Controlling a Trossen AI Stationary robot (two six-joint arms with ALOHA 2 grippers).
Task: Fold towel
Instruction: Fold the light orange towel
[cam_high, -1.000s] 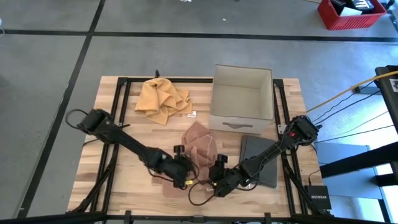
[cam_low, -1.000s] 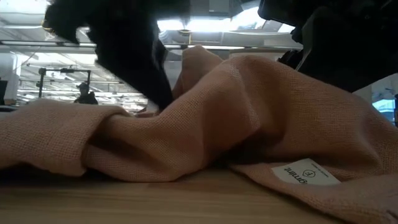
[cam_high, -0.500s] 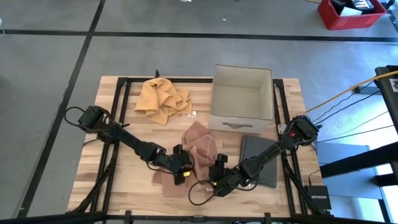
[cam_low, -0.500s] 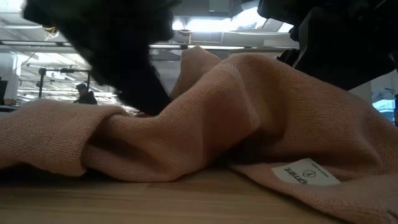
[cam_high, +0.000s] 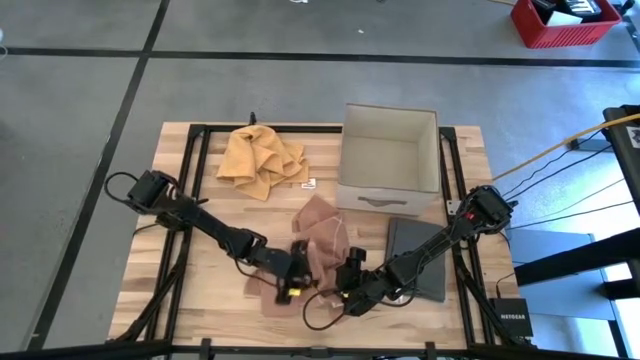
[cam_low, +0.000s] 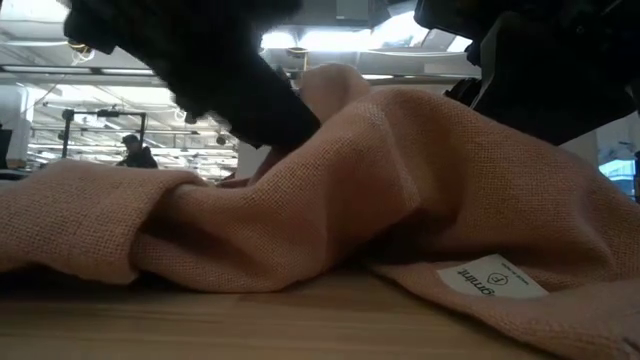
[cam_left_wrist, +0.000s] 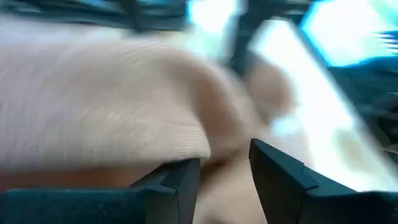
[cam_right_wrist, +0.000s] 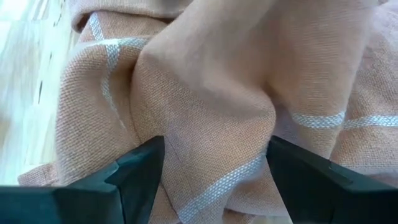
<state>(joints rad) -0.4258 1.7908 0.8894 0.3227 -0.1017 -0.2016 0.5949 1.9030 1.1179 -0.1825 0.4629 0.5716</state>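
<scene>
Both claws at the pink towel, near edge of the surface.

Pink towel (cam_high: 318, 243) lies crumpled at about 6 o'clock from the cardboard box (cam_high: 389, 158), white label (cam_low: 492, 276) showing low at its front. My left claw (cam_high: 296, 262) sits on its 9 o'clock side, fingers (cam_left_wrist: 176, 186) partly apart with cloth right ahead; can't tell if it grips. My right claw (cam_high: 352, 262) is at the 3 o'clock side, spread wide and released, striped folds between its fingers (cam_right_wrist: 138, 167). Yellow towel (cam_high: 262, 158) lies bunched at 11 o'clock, grey mat (cam_high: 418, 258) at 3 o'clock.
</scene>
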